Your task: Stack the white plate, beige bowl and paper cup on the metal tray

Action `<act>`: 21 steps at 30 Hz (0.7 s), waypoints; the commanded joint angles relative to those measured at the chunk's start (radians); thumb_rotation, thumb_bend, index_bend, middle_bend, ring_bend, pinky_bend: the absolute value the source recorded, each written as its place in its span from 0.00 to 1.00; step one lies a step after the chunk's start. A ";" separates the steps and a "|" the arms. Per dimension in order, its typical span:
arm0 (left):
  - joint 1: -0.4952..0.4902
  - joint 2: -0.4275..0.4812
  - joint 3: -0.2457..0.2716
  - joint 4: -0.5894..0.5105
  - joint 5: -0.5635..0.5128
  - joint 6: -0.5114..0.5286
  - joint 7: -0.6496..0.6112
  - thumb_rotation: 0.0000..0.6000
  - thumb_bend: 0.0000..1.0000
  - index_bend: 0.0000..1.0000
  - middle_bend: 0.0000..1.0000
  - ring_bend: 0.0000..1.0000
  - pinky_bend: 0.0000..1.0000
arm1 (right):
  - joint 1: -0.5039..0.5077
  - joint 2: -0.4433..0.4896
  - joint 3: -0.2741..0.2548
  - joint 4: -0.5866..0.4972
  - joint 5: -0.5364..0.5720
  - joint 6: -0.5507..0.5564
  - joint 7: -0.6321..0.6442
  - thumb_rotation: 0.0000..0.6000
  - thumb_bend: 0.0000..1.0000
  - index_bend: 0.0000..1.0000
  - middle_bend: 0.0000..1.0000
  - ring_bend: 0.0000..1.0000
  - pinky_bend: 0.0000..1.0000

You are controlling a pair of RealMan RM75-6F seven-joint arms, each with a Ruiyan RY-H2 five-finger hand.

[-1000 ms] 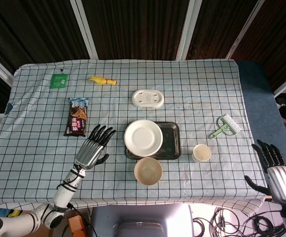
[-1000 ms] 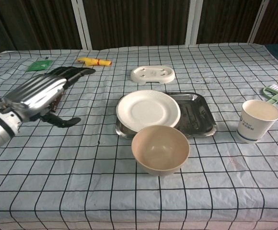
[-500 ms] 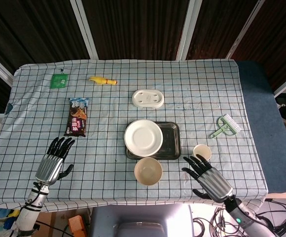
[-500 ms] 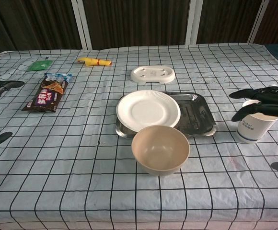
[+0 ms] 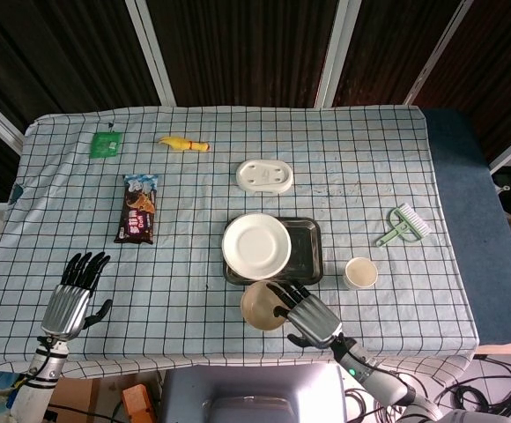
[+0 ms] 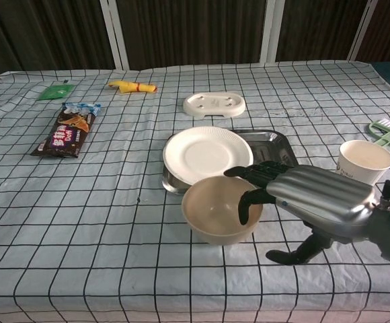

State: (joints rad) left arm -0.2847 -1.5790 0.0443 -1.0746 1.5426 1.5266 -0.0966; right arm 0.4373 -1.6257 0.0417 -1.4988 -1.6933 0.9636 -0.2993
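Observation:
The white plate (image 5: 255,246) (image 6: 207,155) lies on the left part of the metal tray (image 5: 307,251) (image 6: 279,161), overhanging its left edge. In front of the tray, on the cloth, stands the beige bowl (image 5: 258,306) (image 6: 212,212). My right hand (image 5: 306,319) (image 6: 313,198) is at the bowl's right side, fingers spread and curled over the rim, with the thumb held apart below. The paper cup (image 5: 360,272) (image 6: 364,160) stands upright to the right of the tray. My left hand (image 5: 70,295) hovers empty near the front left of the table, fingers apart.
A white oval dish (image 5: 263,175) lies behind the tray. A snack packet (image 5: 137,208), a yellow toy (image 5: 183,143) and a green packet (image 5: 107,143) are at the left and back left. A green brush (image 5: 403,224) lies at the right.
My right hand has swung left from beside the paper cup to the bowl's right rim. My left hand has drawn back further toward the front left corner.

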 commanded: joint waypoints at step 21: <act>0.023 -0.001 -0.040 0.018 0.020 -0.001 -0.018 1.00 0.31 0.00 0.06 0.00 0.00 | 0.040 -0.080 -0.017 0.104 0.032 0.096 0.020 1.00 0.47 0.68 0.03 0.00 0.00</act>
State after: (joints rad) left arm -0.2615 -1.5801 0.0043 -1.0572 1.5625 1.5258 -0.1140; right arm 0.4761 -1.7080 0.0255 -1.3964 -1.6569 1.0483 -0.2815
